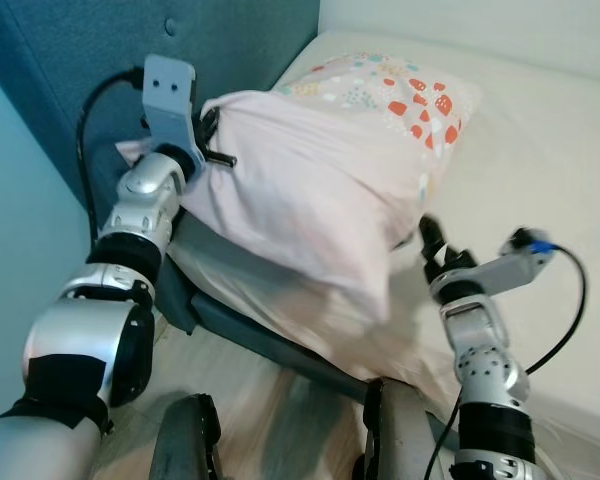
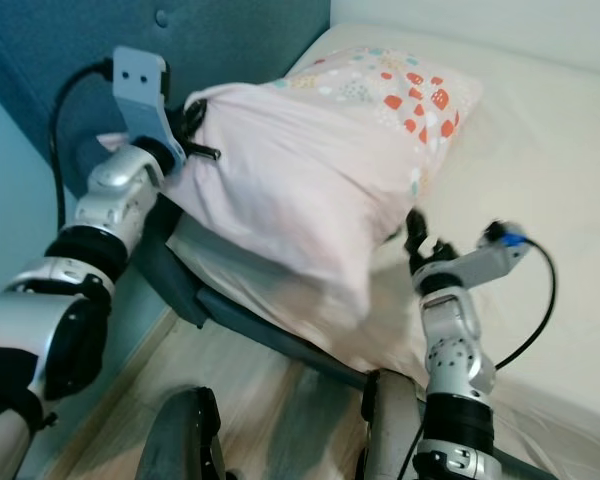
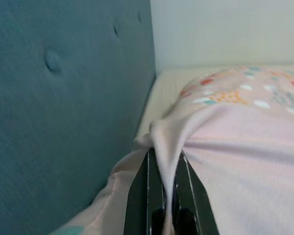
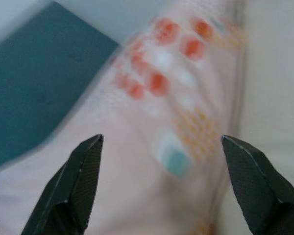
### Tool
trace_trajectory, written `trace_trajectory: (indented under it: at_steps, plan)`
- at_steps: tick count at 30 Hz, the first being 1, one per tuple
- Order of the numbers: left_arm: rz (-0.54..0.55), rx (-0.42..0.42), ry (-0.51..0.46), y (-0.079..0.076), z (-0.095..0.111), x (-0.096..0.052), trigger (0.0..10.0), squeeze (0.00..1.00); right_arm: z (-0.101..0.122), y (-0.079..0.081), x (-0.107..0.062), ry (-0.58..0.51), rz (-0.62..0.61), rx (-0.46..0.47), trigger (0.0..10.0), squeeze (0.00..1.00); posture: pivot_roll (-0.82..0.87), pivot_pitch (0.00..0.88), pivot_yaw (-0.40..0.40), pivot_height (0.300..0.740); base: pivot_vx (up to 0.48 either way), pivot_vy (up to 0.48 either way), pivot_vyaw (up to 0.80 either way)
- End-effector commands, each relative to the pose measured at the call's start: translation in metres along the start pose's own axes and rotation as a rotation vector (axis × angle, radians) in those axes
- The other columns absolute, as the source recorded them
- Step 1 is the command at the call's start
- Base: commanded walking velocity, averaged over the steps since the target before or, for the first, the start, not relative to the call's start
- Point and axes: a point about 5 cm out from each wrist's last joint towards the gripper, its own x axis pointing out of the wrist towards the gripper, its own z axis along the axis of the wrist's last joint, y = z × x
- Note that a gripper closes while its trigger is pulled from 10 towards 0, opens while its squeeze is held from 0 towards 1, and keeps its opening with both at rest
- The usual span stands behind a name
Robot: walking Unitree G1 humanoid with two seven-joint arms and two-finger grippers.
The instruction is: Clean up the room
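1. At your far left stands the teal padded headboard point(image 1: 70, 60), with a dimpled button in its fabric.
2. Your left gripper point(image 3: 167, 196) is raised beside the headboard. Its two black fingers are pressed together, pinching a bunched fold at the corner of the pink pillow point(image 1: 310, 180).
3. The pillow hangs lifted above the cream mattress point(image 1: 540, 150) at the head of the bed. Its near side is plain pale pink; its far end carries red, orange and teal spots.
4. Your right gripper point(image 4: 161, 161) sits low at the pillow's right edge, just beside it. Its fingers point(image 4: 83, 181) are spread wide, with the spotted fabric between them but not gripped.
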Motion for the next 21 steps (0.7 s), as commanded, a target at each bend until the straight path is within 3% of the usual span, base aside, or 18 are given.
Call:
trace_trajectory:
  at_steps: [1, 7, 10, 12, 15, 16, 17, 18, 19, 21]
  plan:
    - [0.050, 0.046, -0.062, 0.014, 0.017, 0.002, 0.0, 0.00, 0.000, 0.003, -0.005, -0.008, 0.052, 0.053, 10.0, 0.00, 0.08, 0.246, 0.026, 0.535, 0.000, 0.000, 0.00]
    - [0.079, 0.088, -0.064, 0.019, 0.019, 0.002, 0.0, 0.00, -0.005, 0.002, -0.006, 0.016, 0.060, 0.050, 10.0, 0.00, 0.08, 0.247, 0.028, 0.535, 0.000, 0.000, 0.00]
    - [0.191, 0.169, 0.034, 0.035, -0.008, -0.013, 0.0, 0.00, -0.026, -0.017, -0.002, 0.105, -0.090, -0.062, 10.0, 0.00, 0.08, 0.253, 0.029, 0.535, 0.000, 0.000, 0.00]
    - [0.191, 0.169, 0.034, 0.035, -0.008, -0.013, 0.0, 0.00, -0.026, -0.017, -0.002, 0.105, -0.090, -0.062, 10.0, 0.00, 0.08, 0.253, 0.029, 0.535, 0.000, 0.000, 0.00]
    - [0.327, 0.190, 0.194, 0.048, -0.059, -0.043, 0.0, 0.00, -0.030, -0.015, -0.001, 0.121, -0.082, -0.076, 10.0, 0.00, 0.08, 0.261, 0.030, 0.535, 0.000, 0.000, 0.00]
    - [0.327, 0.190, 0.194, 0.048, -0.059, -0.043, 0.0, 0.00, -0.030, -0.015, -0.001, 0.121, -0.082, -0.076, 10.0, 0.00, 0.08, 0.261, 0.030, 0.535, 0.000, 0.000, 0.00]
    - [0.428, 0.177, 0.254, 0.057, -0.079, -0.062, 0.0, 0.00, -0.030, -0.012, -0.002, 0.123, -0.058, -0.079, 10.0, 0.00, 0.07, 0.264, 0.030, 0.535, 0.000, 0.000, 0.00]
    - [0.428, 0.177, 0.254, 0.057, -0.079, -0.062, 0.0, 0.00, -0.030, -0.012, -0.002, 0.123, -0.058, -0.079, 10.0, 0.00, 0.07, 0.264, 0.030, 0.535, 0.000, 0.000, 0.00]
    - [0.546, 0.167, 0.319, 0.067, -0.100, -0.085, 0.0, 0.00, -0.031, -0.009, -0.003, 0.129, -0.040, -0.084, 10.0, 0.00, 0.07, 0.266, 0.028, 0.535, 0.000, 0.000, 0.00]
    - [0.546, 0.167, 0.319, 0.067, -0.100, -0.085, 0.0, 0.00, -0.031, -0.009, -0.003, 0.129, -0.040, -0.084, 10.0, 0.00, 0.07, 0.266, 0.028, 0.535, 0.000, 0.000, 0.00]
